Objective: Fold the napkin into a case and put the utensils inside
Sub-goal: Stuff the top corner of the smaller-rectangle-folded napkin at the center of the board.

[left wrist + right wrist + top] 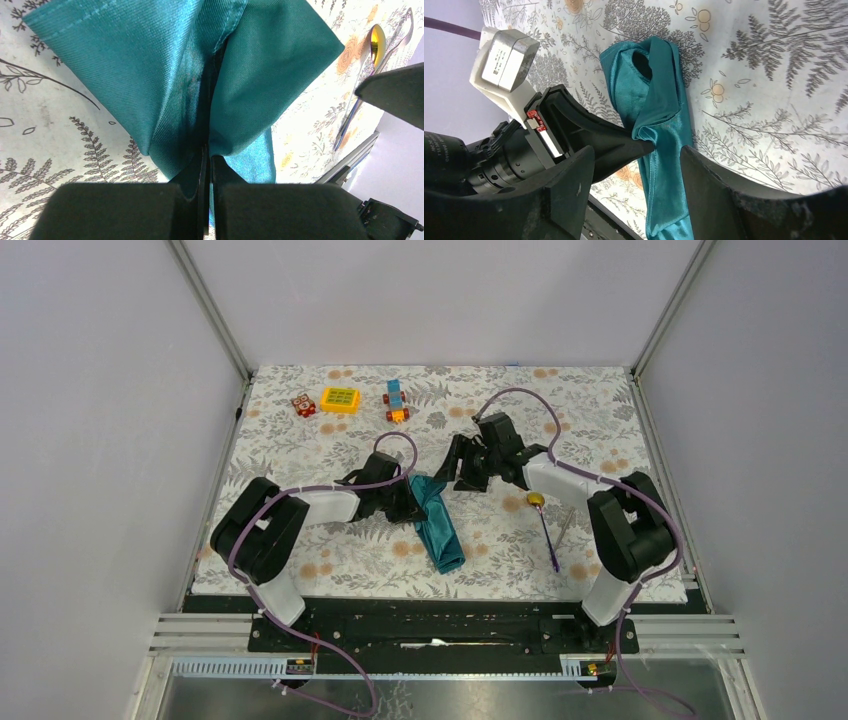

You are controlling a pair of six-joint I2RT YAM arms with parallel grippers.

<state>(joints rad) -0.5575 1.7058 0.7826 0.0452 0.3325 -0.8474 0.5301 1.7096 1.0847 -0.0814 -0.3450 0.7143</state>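
Observation:
The dark teal napkin (440, 528) lies folded into a long narrow strip on the floral cloth, running from the middle toward the near edge. My left gripper (410, 498) is shut on a fold at its upper left edge; the left wrist view shows the cloth (165, 75) pinched between the closed fingers (190, 175). My right gripper (452, 466) hovers open just right of the napkin's far end, with the napkin (659, 100) below its spread fingers (574, 185). The utensils lie to the right: a purple-handled spoon with a golden head (538, 502) and a slim silvery piece (563, 528).
Toy blocks stand along the back left: a red one (303, 405), a yellow one (340, 400) and a blue-and-orange one (397, 400). The black rail (440, 615) runs along the near edge. Grey walls close in both sides.

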